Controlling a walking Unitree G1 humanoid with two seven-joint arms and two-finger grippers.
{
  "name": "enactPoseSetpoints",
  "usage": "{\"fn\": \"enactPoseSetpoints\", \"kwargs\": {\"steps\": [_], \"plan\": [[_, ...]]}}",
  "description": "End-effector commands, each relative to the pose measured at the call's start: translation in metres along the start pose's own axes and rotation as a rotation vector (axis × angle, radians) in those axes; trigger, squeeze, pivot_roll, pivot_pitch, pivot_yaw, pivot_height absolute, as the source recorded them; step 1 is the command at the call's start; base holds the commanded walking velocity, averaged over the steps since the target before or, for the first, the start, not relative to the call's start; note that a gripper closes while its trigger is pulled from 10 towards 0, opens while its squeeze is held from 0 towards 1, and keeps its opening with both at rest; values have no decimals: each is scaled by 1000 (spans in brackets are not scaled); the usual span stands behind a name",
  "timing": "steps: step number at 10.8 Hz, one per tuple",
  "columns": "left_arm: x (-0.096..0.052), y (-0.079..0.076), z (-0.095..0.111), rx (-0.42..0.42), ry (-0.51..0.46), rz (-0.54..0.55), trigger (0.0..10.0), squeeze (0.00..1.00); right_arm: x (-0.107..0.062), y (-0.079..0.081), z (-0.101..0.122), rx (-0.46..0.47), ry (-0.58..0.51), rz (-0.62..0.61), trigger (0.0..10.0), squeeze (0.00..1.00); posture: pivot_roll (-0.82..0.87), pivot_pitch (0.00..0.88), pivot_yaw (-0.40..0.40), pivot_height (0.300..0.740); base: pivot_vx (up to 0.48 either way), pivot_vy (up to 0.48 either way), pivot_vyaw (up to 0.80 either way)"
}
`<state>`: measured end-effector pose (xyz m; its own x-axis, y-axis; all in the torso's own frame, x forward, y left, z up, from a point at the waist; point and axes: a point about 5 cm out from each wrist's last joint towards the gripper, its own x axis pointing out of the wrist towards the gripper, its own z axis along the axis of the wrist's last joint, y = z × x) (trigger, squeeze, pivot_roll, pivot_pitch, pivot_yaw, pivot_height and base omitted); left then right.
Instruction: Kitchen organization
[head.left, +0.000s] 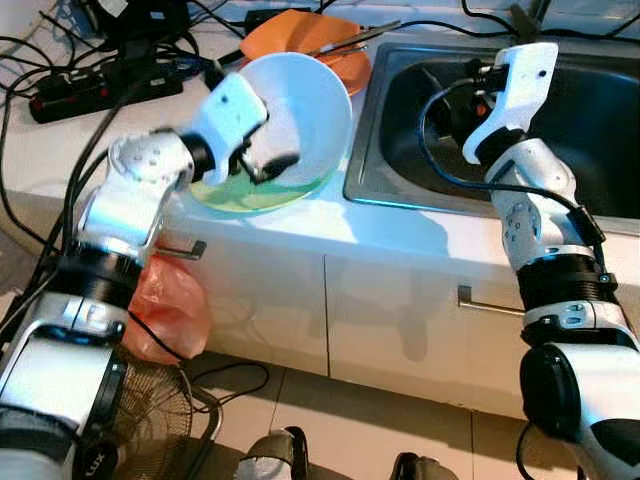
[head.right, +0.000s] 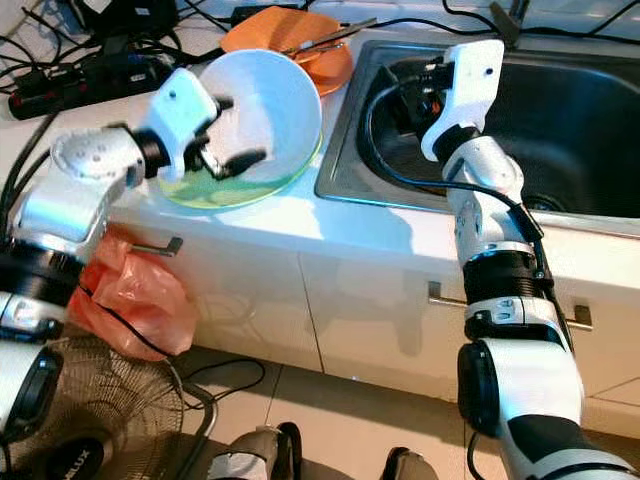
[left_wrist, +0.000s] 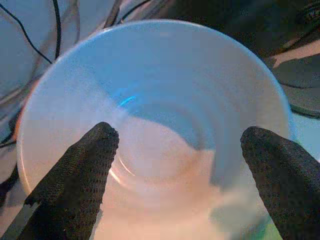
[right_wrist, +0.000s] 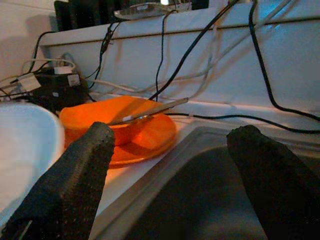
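The large white round plastic bowl (head.left: 295, 120) stands tilted on the white tabletop (head.left: 60, 140), its lower rim over a pale green flat plate (head.left: 245, 198) and its opening turned toward the left end effector (head.left: 262, 160). That end effector is spread wide, fingers (left_wrist: 80, 175) reaching into the bowl's hollow, gripping nothing. To grasp well, it appears best to shift one finger outside the wall, pinch the rim, and lift gently so the plate stays put. The right end effector (right_wrist: 170, 170) hovers released above the stainless steel sink (head.left: 590, 130), near the orange shallow dish (right_wrist: 125, 127) carrying a metal utensil (right_wrist: 150, 111); keep it away from the trailing black cables (head.left: 60, 60).
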<state>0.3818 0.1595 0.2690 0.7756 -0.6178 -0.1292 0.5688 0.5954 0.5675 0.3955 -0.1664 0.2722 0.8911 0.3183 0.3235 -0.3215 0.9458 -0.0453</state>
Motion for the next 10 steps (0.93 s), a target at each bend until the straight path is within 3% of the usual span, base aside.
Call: {"fn": "enactPoseSetpoints", "kwargs": {"steps": [1,3,6,10], "plan": [[-2,5,0,10,3,10,10000,0,0,2,3,16,-15,0,10000,0,153,146,72,740,0,0,0],[-3,9,4,19,-14,8,10000,0,0,2,5,20,-15,0,10000,0,156,140,70,740,0,0,0],[-6,8,11,120,-24,-81,10000,0,0,4,6,13,-17,6,10000,0,158,132,71,740,0,0,0],[-10,19,33,160,-116,-51,10000,0,1,4,6,17,-22,-2,10000,0,163,124,67,740,0,0,0]]}}
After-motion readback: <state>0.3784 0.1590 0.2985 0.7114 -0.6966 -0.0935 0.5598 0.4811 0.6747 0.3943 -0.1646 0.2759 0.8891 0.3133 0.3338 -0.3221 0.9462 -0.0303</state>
